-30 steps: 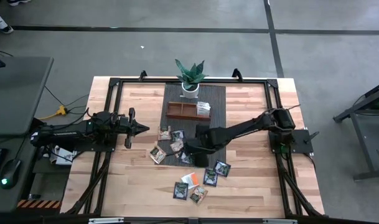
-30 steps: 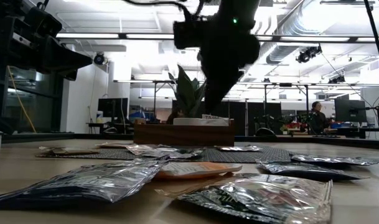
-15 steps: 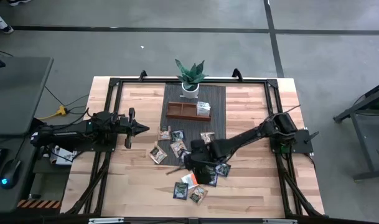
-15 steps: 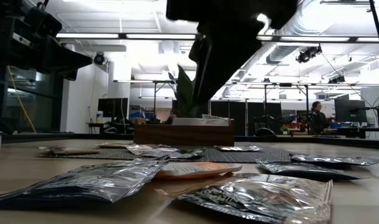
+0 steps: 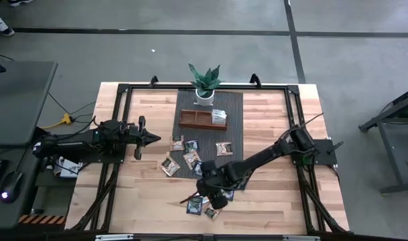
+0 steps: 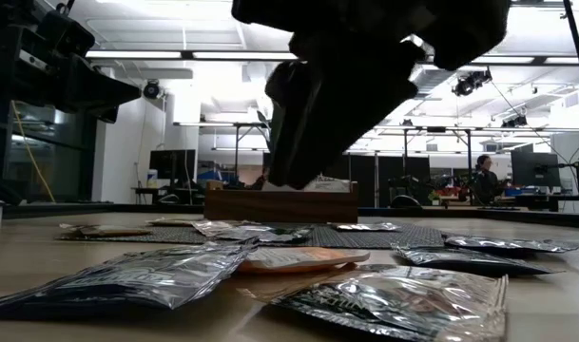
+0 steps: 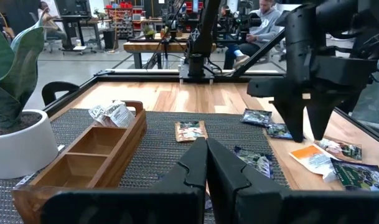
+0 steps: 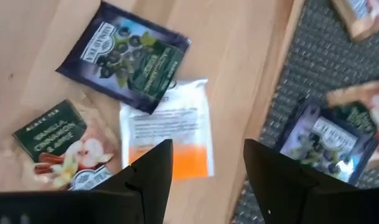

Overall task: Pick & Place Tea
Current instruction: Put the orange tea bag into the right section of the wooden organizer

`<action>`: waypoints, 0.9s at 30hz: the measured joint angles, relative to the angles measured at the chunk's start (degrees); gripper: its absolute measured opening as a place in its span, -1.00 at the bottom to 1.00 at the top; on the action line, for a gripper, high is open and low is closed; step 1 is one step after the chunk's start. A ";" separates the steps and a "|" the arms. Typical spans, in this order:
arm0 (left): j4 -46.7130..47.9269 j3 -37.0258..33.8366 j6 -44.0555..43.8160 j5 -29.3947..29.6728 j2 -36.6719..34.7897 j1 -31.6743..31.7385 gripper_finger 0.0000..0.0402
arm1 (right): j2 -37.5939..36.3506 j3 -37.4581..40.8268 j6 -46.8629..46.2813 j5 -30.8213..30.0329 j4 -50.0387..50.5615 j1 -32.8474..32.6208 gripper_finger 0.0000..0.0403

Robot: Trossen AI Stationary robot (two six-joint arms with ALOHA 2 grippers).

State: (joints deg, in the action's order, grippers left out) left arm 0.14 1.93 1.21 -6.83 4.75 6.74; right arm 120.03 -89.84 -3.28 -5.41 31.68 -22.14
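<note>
Tea sachets lie flat near the table's near edge: an orange-and-white one point(image 8: 170, 134), a dark blue one point(image 8: 124, 56) and a dark green one point(image 8: 58, 146). More sachets point(image 5: 187, 150) lie on the grey mat point(image 5: 232, 107). My right gripper point(image 8: 208, 180) hangs open above the orange-and-white sachet, pointing steeply down, touching nothing; it also shows in the high view point(image 5: 214, 194) and the left wrist view point(image 7: 304, 118). The wooden tray point(image 5: 193, 120) holds sachets point(image 7: 114, 113) in one end compartment. My left gripper point(image 5: 147, 138) waits shut at the table's left.
A potted plant point(image 5: 204, 84) in a white pot stands behind the tray at the far edge. A black frame point(image 5: 123, 90) runs around the table. Further sachets point(image 6: 384, 299) lie close to the near edge. A person point(image 6: 481, 176) sits in the room beyond.
My right gripper has gone from the mat toward the table's near edge and a little left, sinking and tipping a little away from straight down. It now hangs over the sachets on the bare wood. Its fingers have stayed open. No sachet has moved.
</note>
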 joint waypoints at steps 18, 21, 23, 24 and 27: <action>0.02 0.00 0.00 0.00 0.00 0.01 -1.00 | 4.81 -3.12 3.34 2.98 -2.80 -0.59 -0.04; 0.02 -0.02 0.00 0.00 -0.02 0.01 -1.00 | 4.82 -3.52 2.05 2.99 -1.43 -0.98 -0.04; 0.00 -0.01 0.00 0.00 -0.01 0.00 -1.00 | 4.87 -3.85 1.08 2.95 -0.54 -1.16 -0.04; 0.02 -0.01 0.00 0.00 -0.02 0.02 -1.00 | 4.87 -4.00 0.61 2.92 -0.44 -1.24 -0.04; 0.02 0.00 0.00 0.00 -0.01 0.00 -1.00 | 4.87 -4.37 0.14 2.35 -0.42 -1.30 -0.04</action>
State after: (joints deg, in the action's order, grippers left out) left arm 0.16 1.93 1.21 -6.83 4.74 6.74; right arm 124.90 -94.21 -3.13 -3.06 31.27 -23.44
